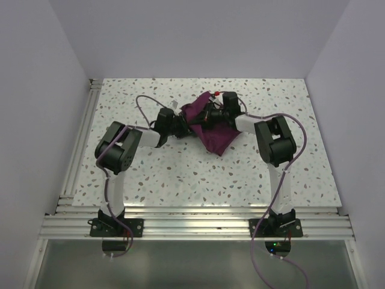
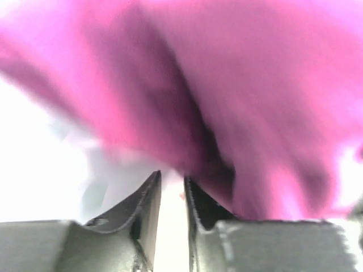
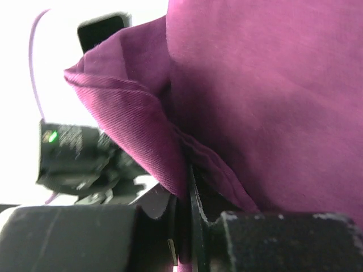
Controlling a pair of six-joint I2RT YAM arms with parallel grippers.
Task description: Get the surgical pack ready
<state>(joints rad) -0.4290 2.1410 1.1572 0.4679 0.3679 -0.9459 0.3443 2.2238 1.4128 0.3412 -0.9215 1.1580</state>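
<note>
- Top external view: the surgical pack [image 1: 213, 135] lies crumpled on the far middle of the counter [image 1: 180, 174], between both wrists.
- Left arm [image 1: 120, 147]: elbow raised, forearm reaching right and low towards the pack's left edge.
- Right arm [image 1: 274, 141]: elbow raised, forearm reaching left over the pack.
- Left claw [image 2: 173, 192]: released, jaws slightly parted, nothing between them; blurred cloth just ahead.
- Right claw [image 3: 186, 192]: clenched, grasping a fold of the pack's cloth.
</note>
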